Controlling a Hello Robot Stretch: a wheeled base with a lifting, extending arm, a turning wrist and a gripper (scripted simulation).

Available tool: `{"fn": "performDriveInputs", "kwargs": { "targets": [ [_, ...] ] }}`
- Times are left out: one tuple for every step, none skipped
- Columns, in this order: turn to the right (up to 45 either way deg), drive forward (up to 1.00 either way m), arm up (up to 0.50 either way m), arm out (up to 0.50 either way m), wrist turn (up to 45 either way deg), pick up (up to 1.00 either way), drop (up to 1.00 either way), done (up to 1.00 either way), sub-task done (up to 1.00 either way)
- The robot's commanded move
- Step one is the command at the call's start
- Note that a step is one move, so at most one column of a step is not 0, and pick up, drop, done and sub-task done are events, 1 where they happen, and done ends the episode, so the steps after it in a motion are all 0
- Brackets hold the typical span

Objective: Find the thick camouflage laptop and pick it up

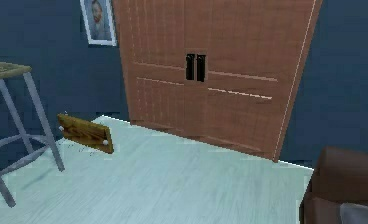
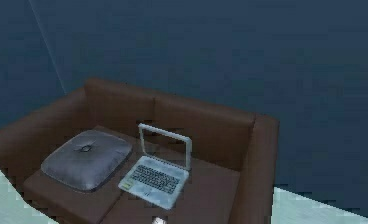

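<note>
An open laptop (image 2: 155,172) is sitting on a brown sofa (image 2: 207,120), just beside a grey cushion (image 2: 87,158). Its shell is looking silvery, and any camouflage pattern is too small to tell. If this is the 1 wanted, the finding is looking nearly done, while the picking up is not yet begun. The gripper's state cannot be told. Ahead, a wooden door (image 1: 217,70) is standing shut near a stool (image 1: 17,110).
</note>
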Motion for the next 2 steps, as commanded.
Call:
{"fn": "performDriveInputs", "kwargs": {
  "targets": [
    [0.0,0.00,0.02,0.00,0.0,0.00,0.00,0.00,0.00],
    [0.0,0.00,0.00,0.30,0.0,0.00,0.00,0.00,0.00]
  ]
}}
